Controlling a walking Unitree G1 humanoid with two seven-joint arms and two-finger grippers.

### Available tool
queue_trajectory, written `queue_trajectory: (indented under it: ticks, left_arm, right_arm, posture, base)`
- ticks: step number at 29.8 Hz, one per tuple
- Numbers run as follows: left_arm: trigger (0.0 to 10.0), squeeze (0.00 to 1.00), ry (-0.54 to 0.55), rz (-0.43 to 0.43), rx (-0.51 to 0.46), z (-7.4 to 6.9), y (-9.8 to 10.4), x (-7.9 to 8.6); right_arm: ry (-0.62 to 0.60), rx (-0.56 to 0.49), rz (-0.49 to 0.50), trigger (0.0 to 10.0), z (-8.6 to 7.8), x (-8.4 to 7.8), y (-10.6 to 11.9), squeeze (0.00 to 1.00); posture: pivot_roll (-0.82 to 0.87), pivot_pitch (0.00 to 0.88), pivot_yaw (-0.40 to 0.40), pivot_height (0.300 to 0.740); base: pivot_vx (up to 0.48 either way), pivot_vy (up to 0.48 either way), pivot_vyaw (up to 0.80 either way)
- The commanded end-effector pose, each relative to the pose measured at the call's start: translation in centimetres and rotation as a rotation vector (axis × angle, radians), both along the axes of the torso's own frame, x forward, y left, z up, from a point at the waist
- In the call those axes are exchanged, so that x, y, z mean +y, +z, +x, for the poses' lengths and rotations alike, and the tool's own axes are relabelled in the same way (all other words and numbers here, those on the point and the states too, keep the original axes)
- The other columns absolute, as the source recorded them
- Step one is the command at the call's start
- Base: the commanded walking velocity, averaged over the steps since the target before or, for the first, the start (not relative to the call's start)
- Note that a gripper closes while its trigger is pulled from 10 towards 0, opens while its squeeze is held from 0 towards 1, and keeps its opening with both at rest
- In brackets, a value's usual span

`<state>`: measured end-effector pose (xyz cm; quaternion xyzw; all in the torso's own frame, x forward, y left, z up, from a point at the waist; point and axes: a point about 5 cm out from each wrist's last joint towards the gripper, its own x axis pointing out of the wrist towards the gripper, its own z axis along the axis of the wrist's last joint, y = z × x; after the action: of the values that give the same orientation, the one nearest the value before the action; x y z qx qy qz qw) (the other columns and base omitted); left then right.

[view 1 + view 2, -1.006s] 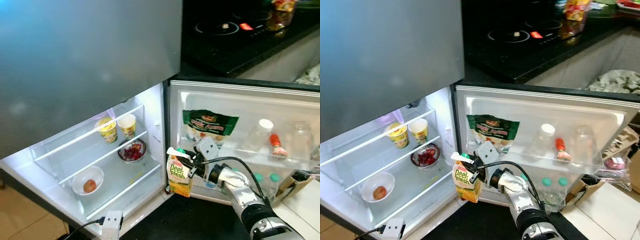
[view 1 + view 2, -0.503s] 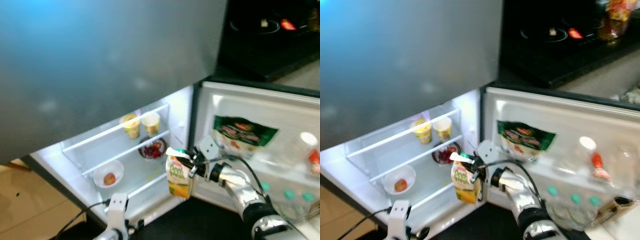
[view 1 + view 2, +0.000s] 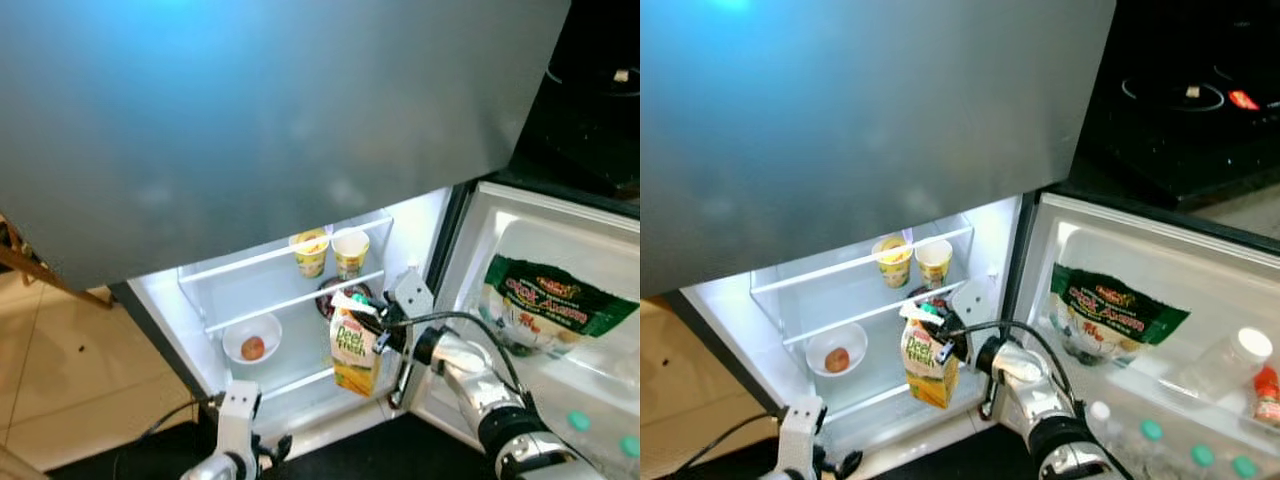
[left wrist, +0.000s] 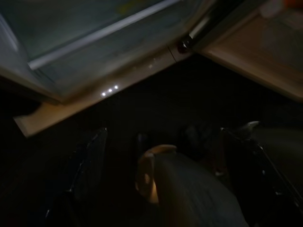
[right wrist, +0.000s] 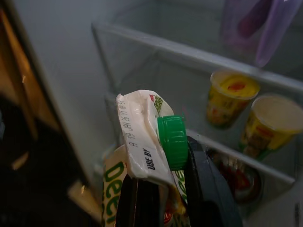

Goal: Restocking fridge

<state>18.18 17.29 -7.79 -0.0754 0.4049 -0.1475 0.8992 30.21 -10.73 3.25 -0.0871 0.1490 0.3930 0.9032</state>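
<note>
My right hand point(image 3: 388, 333) is closed tight on the top of the juice carton point(image 3: 352, 357), just under its green cap point(image 5: 173, 141). The carton hangs in front of the open fridge shelves point(image 3: 290, 300), near the two yellow cups point(image 3: 330, 252). I think it is heavy and a bit soft, so holding near the top fold feels safest
</note>
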Motion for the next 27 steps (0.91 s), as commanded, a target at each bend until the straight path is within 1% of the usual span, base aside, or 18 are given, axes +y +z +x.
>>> queue_trajectory:
  ticks: [1, 5, 7, 10, 11, 12, 14, 17, 18, 19, 20, 21, 22, 24, 25, 27]
  left_arm:
    - [10.0, 0.0, -0.001, 0.011, 0.021, -0.5, -0.3, 0.1]
    - [10.0, 0.0, 0.003, 0.011, 0.019, -0.4, -0.2, 0.1]
    - [10.0, 0.0, 0.006, 0.0, 0.011, -0.2, -0.1, 0.0]
    - [10.0, 0.0, 0.006, -0.006, 0.006, -0.1, -0.1, -0.1]
    - [10.0, 0.0, 0.005, -0.006, 0.004, -0.1, -0.1, -0.1]
    - [10.0, 0.0, 0.001, -0.014, -0.013, 0.1, 0.1, -0.3]
    - [10.0, 0.0, -0.002, -0.024, -0.043, 0.7, 0.4, -0.5]
    - [10.0, 0.0, -0.006, -0.035, -0.064, 1.1, 0.7, -0.7]
    - [10.0, 0.0, -0.016, -0.044, -0.083, 1.5, 0.9, -0.8]
    - [10.0, 0.0, -0.016, -0.044, -0.083, 1.5, 0.9, -0.8]
    - [10.0, 0.0, -0.018, -0.045, -0.095, 1.8, 1.1, -0.8]
    - [10.0, 0.0, -0.018, -0.045, -0.095, 1.8, 1.1, -0.8]
    - [10.0, 0.0, -0.019, -0.047, -0.103, 2.0, 1.2, -0.8]
    - [10.0, 0.0, -0.028, -0.042, -0.113, 2.3, 1.4, -0.8]
    - [10.0, 0.0, -0.028, -0.042, -0.113, 2.3, 1.4, -0.8]
    - [10.0, 0.0, -0.032, -0.039, -0.115, 2.3, 1.4, -0.7]
  right_arm:
    - [-0.01, 0.002, -0.021, 10.0, 0.1, -0.3, -0.1, 0.0]
    - [-0.015, 0.014, -0.037, 10.0, 0.1, -0.5, -0.3, 0.0]
    - [-0.039, 0.03, -0.05, 10.0, 0.1, -0.9, -0.4, 0.0]
    - [-0.026, 0.039, -0.072, 10.0, 0.0, -1.1, -0.6, 0.0]
    - [-0.017, 0.043, -0.089, 10.0, -0.1, -1.2, -0.8, 0.0]
    - [-0.022, 0.069, -0.133, 10.0, -0.4, -1.8, -1.4, 0.0]
    - [-0.049, 0.087, -0.204, 10.0, -0.6, -2.7, -2.0, 0.0]
    - [-0.083, 0.106, -0.206, 10.0, -0.7, -3.2, -2.3, 0.0]
    - [-0.091, 0.135, -0.188, 10.0, -0.9, -3.5, -2.5, 0.0]
    - [-0.091, 0.135, -0.188, 10.0, -0.9, -3.5, -2.5, 0.0]
    - [-0.049, 0.168, -0.158, 10.0, -1.5, -3.3, -2.8, 0.0]
    - [-0.049, 0.168, -0.158, 10.0, -1.5, -3.3, -2.8, 0.0]
    - [-0.017, 0.19, -0.135, 10.0, -1.8, -3.2, -3.0, 0.0]
    - [0.16, 0.257, -0.008, 10.0, -3.4, -2.4, -3.1, 0.0]
    - [0.16, 0.257, -0.008, 10.0, -3.4, -2.4, -3.1, 0.0]
    - [0.3, 0.32, 0.04, 10.0, -5.1, -2.4, -3.4, 0.0]
  posture:
    - [-0.02, 0.001, 0.019, 0.74]
    - [-0.02, 0.008, 0.019, 0.74]
    - [-0.02, 0.007, 0.017, 0.74]
    - [-0.03, 0.008, 0.017, 0.74]
    - [-0.03, 0.008, 0.017, 0.74]
    - [-0.03, 0.011, 0.016, 0.74]
    - [-0.03, 0.019, 0.014, 0.74]
    - [-0.03, 0.02, 0.012, 0.74]
    - [-0.03, 0.028, 0.012, 0.74]
    - [-0.03, 0.028, 0.012, 0.74]
    - [-0.03, 0.029, 0.013, 0.74]
    - [-0.03, 0.029, 0.013, 0.74]
    - [-0.03, 0.029, 0.013, 0.74]
    - [-0.03, 0.033, 0.012, 0.74]
    - [-0.03, 0.033, 0.012, 0.74]
    - [-0.03, 0.033, 0.012, 0.74]
  base:
    - [0.0, 0.0, 0.0]
    - [0.0, 0.0, 0.0]
    - [0.0, 0.0, 0.0]
    - [0.0, 0.0, 0.0]
    - [0.0, 0.0, 0.0]
    - [0.0, 0.0, 0.0]
    - [0.0, 0.0, 0.0]
    - [0.0, 0.0, 0.0]
    - [0.0, 0.0, 0.0]
    - [0.0, 0.0, 0.0]
    - [0.0, 0.0, 0.0]
    - [0.0, 0.0, 0.0]
    - [0.0, 0.0, 0.0]
    - [0.0, 0.0, 0.0]
    - [0.0, 0.0, 0.0]
    - [0.0, 0.0, 0.0]
